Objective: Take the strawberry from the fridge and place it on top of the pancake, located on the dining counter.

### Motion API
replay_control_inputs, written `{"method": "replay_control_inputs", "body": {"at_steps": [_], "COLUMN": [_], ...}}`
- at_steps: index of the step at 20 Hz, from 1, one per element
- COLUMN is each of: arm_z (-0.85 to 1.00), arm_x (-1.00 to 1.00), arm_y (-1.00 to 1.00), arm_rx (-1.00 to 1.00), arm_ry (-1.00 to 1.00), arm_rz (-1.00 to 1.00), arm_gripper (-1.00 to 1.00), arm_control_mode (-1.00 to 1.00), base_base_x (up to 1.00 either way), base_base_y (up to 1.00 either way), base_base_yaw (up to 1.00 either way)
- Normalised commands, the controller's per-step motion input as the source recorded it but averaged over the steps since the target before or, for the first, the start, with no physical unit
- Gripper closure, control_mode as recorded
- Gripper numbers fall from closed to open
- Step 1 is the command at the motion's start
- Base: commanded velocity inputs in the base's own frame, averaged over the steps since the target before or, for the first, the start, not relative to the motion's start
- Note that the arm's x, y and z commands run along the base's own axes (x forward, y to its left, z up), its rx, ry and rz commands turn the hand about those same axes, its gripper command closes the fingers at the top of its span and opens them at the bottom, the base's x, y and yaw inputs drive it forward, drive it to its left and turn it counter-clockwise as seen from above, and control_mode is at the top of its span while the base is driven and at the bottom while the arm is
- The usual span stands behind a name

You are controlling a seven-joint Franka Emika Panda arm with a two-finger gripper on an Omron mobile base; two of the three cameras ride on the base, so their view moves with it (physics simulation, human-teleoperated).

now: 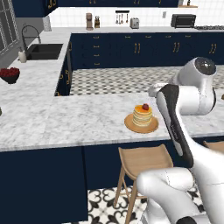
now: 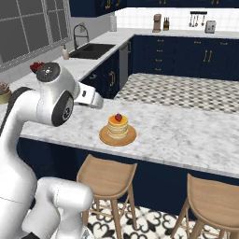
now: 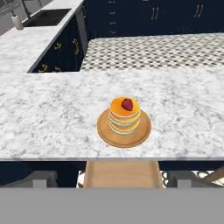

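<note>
The strawberry (image 3: 127,104) sits on top of the pancake (image 3: 124,116), a little toward the far side of the top layer, and the stack stands on its round tan plate (image 3: 105,131) on the counter (image 3: 52,113). In the left base view the red berry (image 1: 145,106) shows on the stack (image 1: 142,115), and the right base view shows the same (image 2: 118,117). So the placing looks done, and the step in hand is, in my judgement, to withdraw.

To do this well, the arm should go up and back, away from the stack, and not sweep sideways across it. The berry is small and round and it rests free on a flat surface, so a light touch could roll it off. A slow and straight retreat is the safe way.

The end effector (image 3: 112,177) is wide, its fingers (image 3: 41,178) standing far apart at the lower edge of the hand view. It holds nothing and touches nothing. It hangs on the near side of the counter edge, above a wooden stool (image 3: 121,173), well apart from the plate.
</note>
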Motion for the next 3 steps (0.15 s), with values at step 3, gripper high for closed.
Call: {"method": "replay_control_inputs", "body": {"at_steps": [3], "arm_z": [0.46], "arm_x": [-1.0], "arm_y": [0.05], "arm_rx": [0.0], "arm_ry": [-0.18], "arm_rz": [0.0], "arm_gripper": [-1.0], "arm_control_mode": [-1.0], "base_base_x": [0.0], "base_base_y": [0.0], "base_base_yaw": [0.0]}}
